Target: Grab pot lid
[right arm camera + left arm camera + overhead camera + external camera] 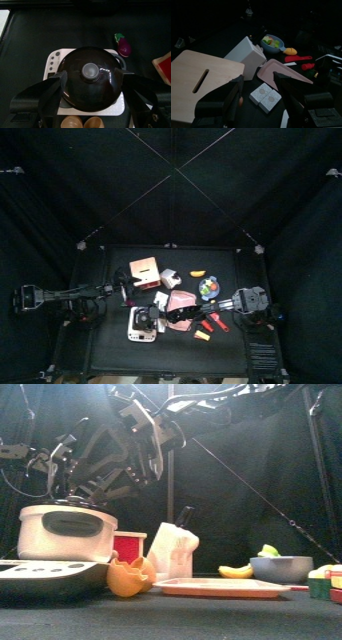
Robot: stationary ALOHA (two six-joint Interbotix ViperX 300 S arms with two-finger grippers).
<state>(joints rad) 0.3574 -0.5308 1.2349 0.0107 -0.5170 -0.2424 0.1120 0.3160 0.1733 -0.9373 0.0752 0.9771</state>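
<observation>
The pot lid [89, 77] is black and glossy with a round knob in its middle. It sits on a white cooker [55, 64] at the table's front left, which also shows in the top view [139, 322] and in the front view [64, 532]. My right gripper [91, 76] reaches across the table and hangs straight above the lid, open, with one jaw on each side of it and apart from it. My left gripper [262, 98] is open and empty over the table's left part, behind the cooker.
A purple toy eggplant [123, 45] lies beside the cooker. A pink plate [281, 75], a white knife block, a bowl of fruit [272, 42], red toy pieces [298, 59] and a wooden box [198, 80] crowd the middle.
</observation>
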